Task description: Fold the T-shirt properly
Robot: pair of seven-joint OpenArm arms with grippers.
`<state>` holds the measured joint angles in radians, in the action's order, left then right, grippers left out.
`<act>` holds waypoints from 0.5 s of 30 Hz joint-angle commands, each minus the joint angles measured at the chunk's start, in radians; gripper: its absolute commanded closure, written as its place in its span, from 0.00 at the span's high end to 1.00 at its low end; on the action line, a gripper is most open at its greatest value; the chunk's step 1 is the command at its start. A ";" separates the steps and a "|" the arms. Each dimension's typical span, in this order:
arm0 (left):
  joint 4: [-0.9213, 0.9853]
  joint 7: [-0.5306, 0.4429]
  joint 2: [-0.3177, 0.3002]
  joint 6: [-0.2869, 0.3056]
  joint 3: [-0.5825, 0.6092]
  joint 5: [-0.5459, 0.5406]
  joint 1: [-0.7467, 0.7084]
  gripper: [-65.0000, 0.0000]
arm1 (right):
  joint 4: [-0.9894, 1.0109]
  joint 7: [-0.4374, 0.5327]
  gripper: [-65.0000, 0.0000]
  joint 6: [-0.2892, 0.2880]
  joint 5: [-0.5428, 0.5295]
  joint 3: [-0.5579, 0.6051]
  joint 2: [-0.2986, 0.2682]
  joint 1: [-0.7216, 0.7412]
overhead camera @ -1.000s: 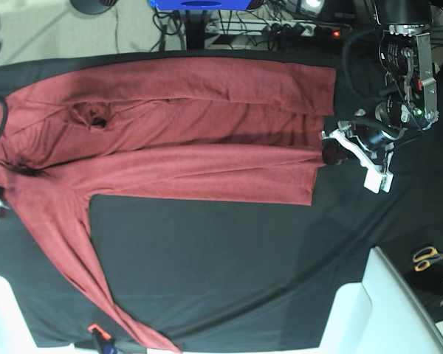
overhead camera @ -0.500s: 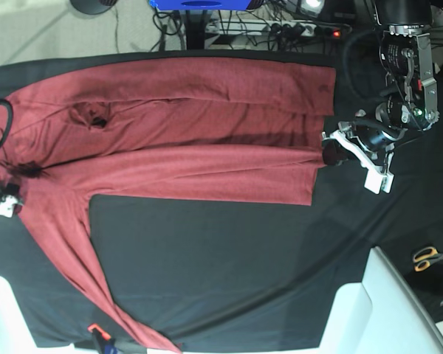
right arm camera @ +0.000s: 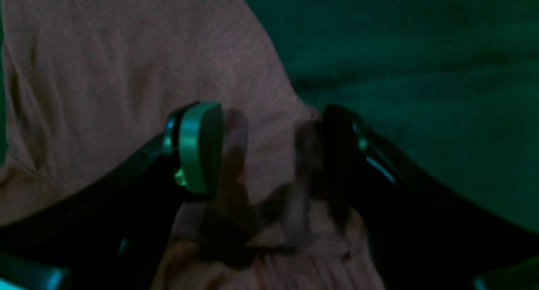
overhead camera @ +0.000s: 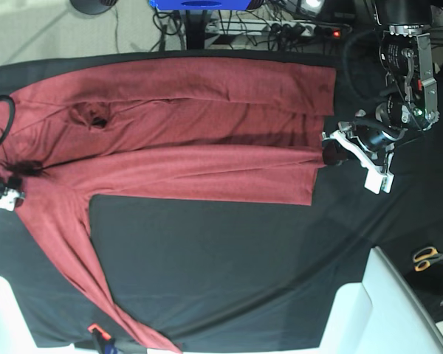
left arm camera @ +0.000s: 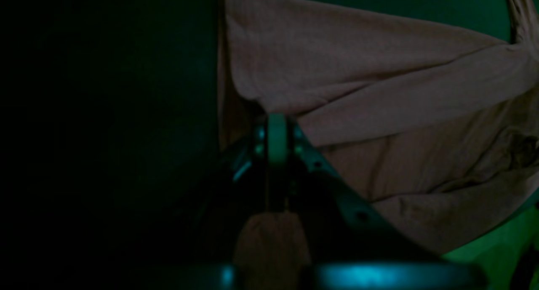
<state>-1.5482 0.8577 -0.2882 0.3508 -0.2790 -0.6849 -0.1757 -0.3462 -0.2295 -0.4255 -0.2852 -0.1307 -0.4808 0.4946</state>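
Brick-red long-sleeved knit T-shirt (overhead camera: 184,140) lies spread on black cloth table covering (overhead camera: 229,265); left gripper (left arm camera: 276,134) pinches its hem edge, right gripper (right arm camera: 269,151) straddles fabric, fingers apart.

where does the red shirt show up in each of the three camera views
Base: the shirt spans the upper half, one sleeve trailing to the bottom left.
Left wrist: it fills the right side, its hem pinched in the shut left gripper.
Right wrist: it covers the left and centre, under the open right gripper.
Shared landmark: the black cloth beside the shirt.
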 commanded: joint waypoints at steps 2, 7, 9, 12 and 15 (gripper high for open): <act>-0.015 -0.015 -0.013 0.008 -0.009 -0.014 0.005 0.00 | 0.002 0.034 0.55 0.037 -0.009 0.001 -0.028 0.028; -0.015 -0.015 -0.012 0.008 -0.010 -0.014 0.005 0.00 | 0.028 0.037 0.55 0.029 -0.009 0.001 -0.022 0.031; -0.015 -0.015 -0.012 0.008 -0.010 -0.014 0.005 0.00 | 0.028 0.037 0.55 0.029 -0.009 0.001 -0.016 0.031; -0.015 -0.015 -0.012 0.008 -0.010 -0.014 0.005 0.00 | 0.028 0.037 0.55 0.029 -0.009 0.001 0.000 0.031; -0.015 -0.015 -0.012 0.008 -0.012 -0.014 0.005 0.00 | 0.023 0.038 0.45 0.029 -0.009 0.001 0.001 0.031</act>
<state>-1.5482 0.8577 -0.2882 0.3508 -0.2810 -0.6830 -0.1806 -0.3061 -0.2108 -0.4000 -0.2852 -0.1303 -0.4511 0.4976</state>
